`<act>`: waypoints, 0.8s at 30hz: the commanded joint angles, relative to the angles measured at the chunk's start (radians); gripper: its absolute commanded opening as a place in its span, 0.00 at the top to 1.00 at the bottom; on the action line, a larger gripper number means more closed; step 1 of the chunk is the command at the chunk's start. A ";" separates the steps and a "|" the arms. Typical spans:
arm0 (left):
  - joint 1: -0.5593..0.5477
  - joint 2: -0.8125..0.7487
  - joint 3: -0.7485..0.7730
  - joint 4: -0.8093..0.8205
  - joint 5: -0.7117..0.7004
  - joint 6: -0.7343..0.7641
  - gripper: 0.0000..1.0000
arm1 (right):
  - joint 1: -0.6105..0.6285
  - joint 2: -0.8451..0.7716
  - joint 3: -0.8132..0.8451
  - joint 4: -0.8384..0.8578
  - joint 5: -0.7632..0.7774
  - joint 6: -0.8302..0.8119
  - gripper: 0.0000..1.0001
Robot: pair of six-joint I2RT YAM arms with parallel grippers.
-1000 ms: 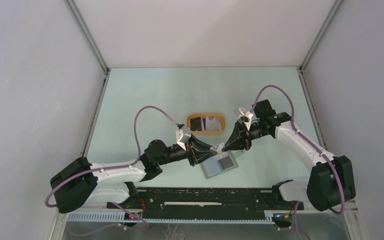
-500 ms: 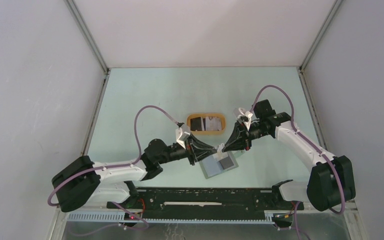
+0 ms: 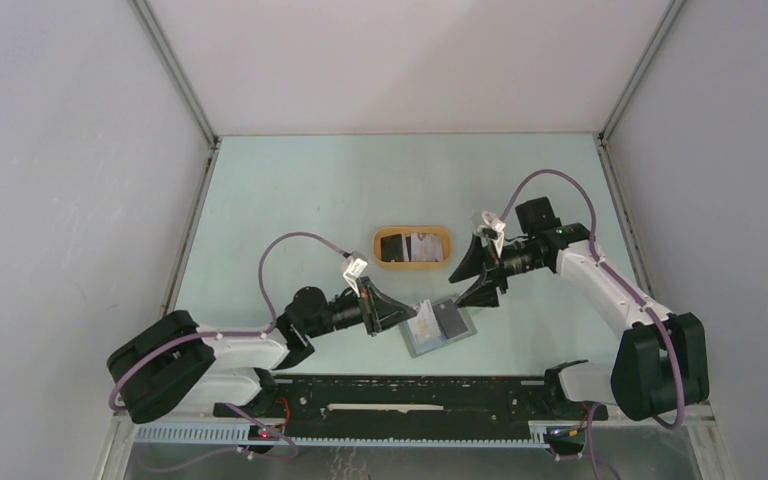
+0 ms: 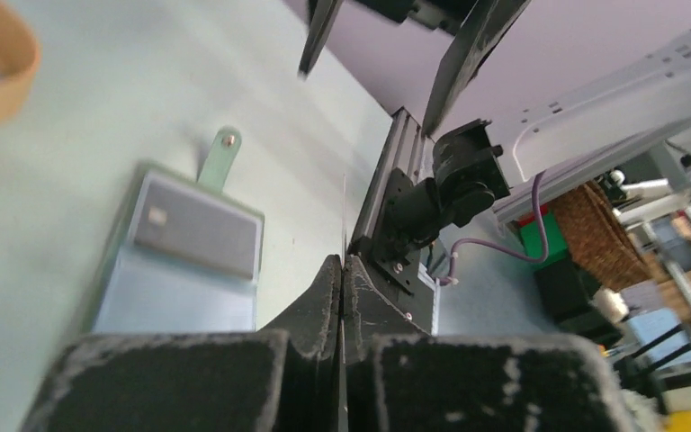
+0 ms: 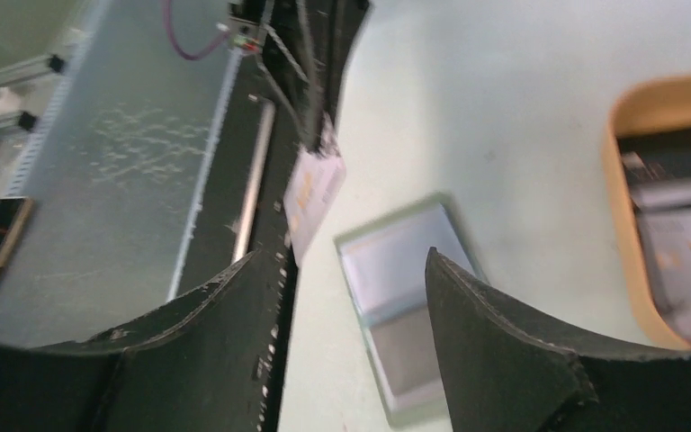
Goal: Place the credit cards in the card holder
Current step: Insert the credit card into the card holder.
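Observation:
The card holder (image 3: 438, 335) lies open on the table, grey-green, with a dark card (image 3: 451, 319) in its upper pocket. My left gripper (image 3: 407, 316) is shut on a whitish credit card (image 3: 423, 322), held over the holder's left edge. In the left wrist view the card (image 4: 343, 216) shows edge-on between the closed fingers (image 4: 322, 292), beside the holder (image 4: 180, 288) and its snap tab (image 4: 219, 155). My right gripper (image 3: 453, 291) stands open and empty just above and right of the holder. The right wrist view shows the whitish card (image 5: 315, 191) and the holder (image 5: 405, 297) below its jaws (image 5: 344, 256).
An orange oval tray (image 3: 412, 262) behind the holder holds a black card (image 3: 393, 245) and a whitish one (image 3: 424, 243); its rim (image 5: 625, 171) shows at the right wrist view's right edge. The black rail (image 3: 410, 395) runs along the near table edge.
My right gripper has opened and let go of the whitish card. The left gripper has shut on that card and pulled slightly left.

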 commanded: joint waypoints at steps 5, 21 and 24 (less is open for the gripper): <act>0.035 0.159 -0.072 0.100 -0.080 -0.310 1.00 | -0.062 0.047 0.023 0.000 0.259 0.050 0.33; 0.051 0.474 -0.066 0.346 -0.186 -0.586 1.00 | 0.115 0.378 0.193 -0.142 0.512 0.107 0.62; 0.051 0.487 -0.066 0.344 -0.199 -0.595 1.00 | 0.140 0.411 0.193 -0.134 0.542 0.116 0.68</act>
